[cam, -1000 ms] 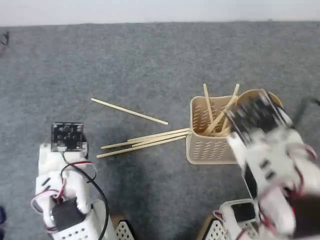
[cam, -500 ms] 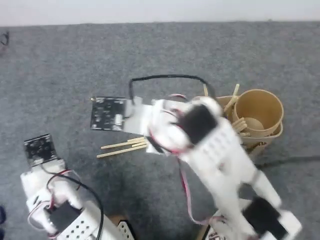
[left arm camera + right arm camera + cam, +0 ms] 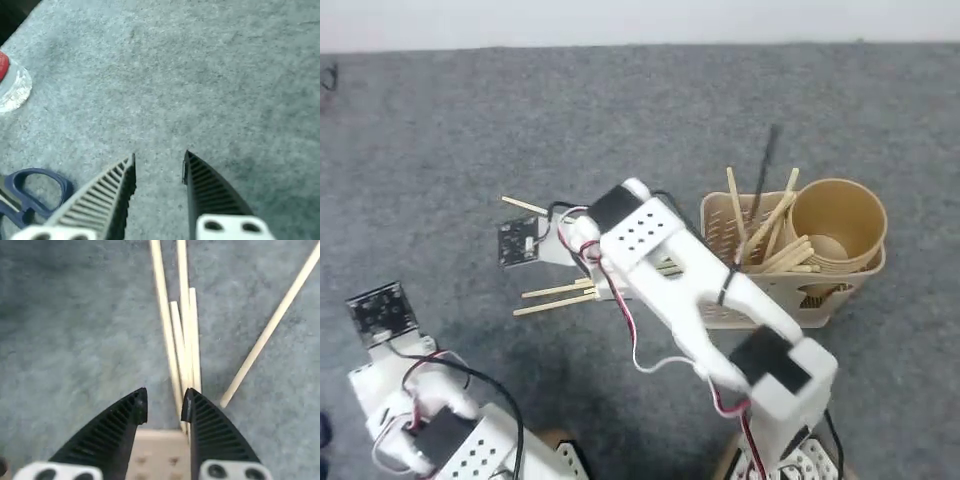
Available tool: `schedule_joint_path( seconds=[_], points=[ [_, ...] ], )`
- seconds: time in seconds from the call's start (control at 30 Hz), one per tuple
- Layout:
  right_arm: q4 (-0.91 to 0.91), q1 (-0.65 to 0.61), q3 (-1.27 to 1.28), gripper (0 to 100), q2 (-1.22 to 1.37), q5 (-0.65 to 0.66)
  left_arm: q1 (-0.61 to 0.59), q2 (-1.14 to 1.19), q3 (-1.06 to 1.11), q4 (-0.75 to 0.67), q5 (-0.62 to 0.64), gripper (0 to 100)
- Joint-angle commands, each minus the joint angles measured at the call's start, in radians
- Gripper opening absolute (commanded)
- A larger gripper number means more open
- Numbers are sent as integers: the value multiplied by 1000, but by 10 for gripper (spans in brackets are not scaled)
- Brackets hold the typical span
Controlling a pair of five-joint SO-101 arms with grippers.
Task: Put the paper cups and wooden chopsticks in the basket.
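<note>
Loose chopsticks (image 3: 558,296) lie lengthwise toward basket (image 3: 835,297) — right fingers (image 3: 122,427) parted above; left fingers (image 3: 107,197) parted, empty.

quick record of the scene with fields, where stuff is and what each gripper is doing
surface: grey felt-like table cover
basket: beige perforated plastic basket, right of centre, holding several wooden chopsticks
cup: tan paper cup upright in the basket's right end
loose chopsticks: bundle of wooden chopsticks on the cover left of the basket; one single chopstick lying angled beside it
right gripper: open, just above the bundle's near end
left gripper: open over bare cover, away from the chopsticks
</note>
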Motion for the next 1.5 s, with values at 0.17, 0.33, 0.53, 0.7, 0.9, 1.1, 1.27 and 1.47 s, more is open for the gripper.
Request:
schedule_joint_path(
  seconds=[0.17,0.33,0.53,0.7,0.9,1.1,1.27,1.47],
  points=[
    [-176,33,6,137,150,11,40,-20,-2,-23,-12,145],
    [-203,30,5,137,211,11,40,-20,-2,-23,-12,145],
    [-223,35,5,134,252,11,40,-20,-2,-23,-12,145],
    [-220,33,5,51,257,11,40,-20,-2,-23,-12,145],
    [-214,35,5,5,249,9,40,-20,-2,-21,-12,145],
    [-124,33,-89,8,163,6,40,-20,-2,-20,-12,145],
    [54,33,-256,8,44,6,40,-20,-2,-20,-12,145],
    [188,33,-394,8,-30,3,40,-20,-2,-18,-12,145]
  ],
)
